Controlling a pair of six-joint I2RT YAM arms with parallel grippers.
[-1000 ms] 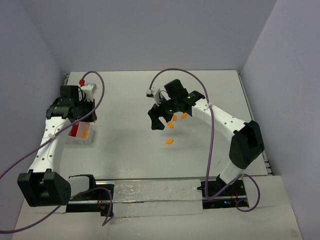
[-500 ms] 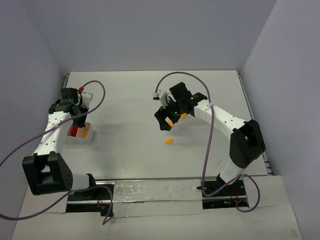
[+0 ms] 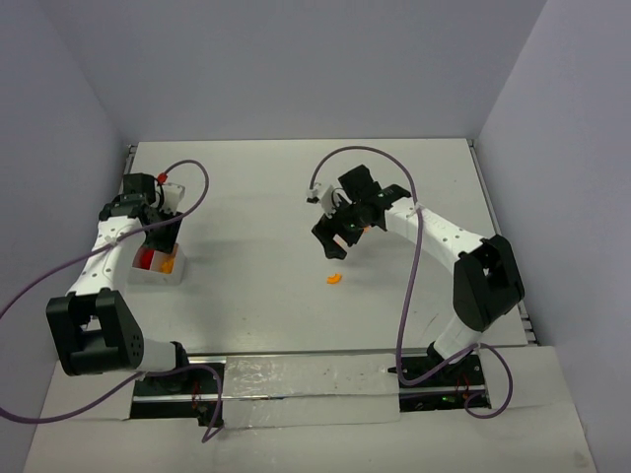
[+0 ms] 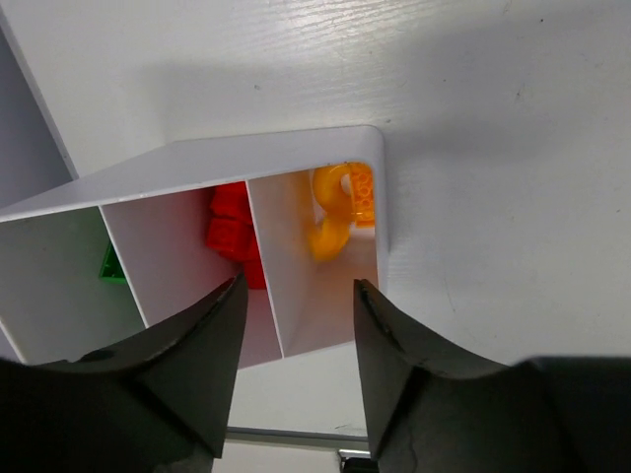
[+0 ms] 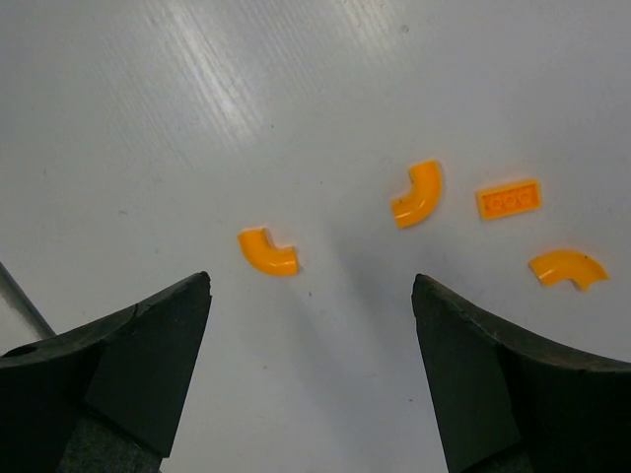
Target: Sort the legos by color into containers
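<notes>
Starting at the left, we are seeing the left hand [image 4: 296, 296] hanging right above the white tray [image 4: 246, 158], its fingers standing moderately apart with nothing between them. Inside the tray, a green piece [image 4: 110, 264] is sitting in the left compartment of the wrist view, red pieces [image 4: 232, 232] are lying in the middle one, and orange curved pieces [image 4: 340, 212] are resting in the right one, so each colour is keeping to its own bay. Moving rightward from the tray across the bare tabletop [image 3: 246, 197], we are coming to the loose orange pieces [image 3: 334, 278], all lying well to the right of the tray. The right hand [image 5: 311, 286] is hovering over them with its fingers spread wide and empty, and it is far nearer to them than the left hand. In its wrist view one curved piece [image 5: 268, 253] is lying just ahead of the gap between the fingers, a little toward the finger at the left of the view. We are judging that its chord is running roughly along the line on which the fingers close, so a small wrist turn may be needed for a clean grip. To the right of it in that view, a second curved piece [image 5: 418, 194], a flat studded plate [image 5: 509, 199] with its long axis lying across the view, and a third curved piece [image 5: 567, 267] are lying apart from one another. All four are showing bright orange and looking far smaller than the fingers.
</notes>
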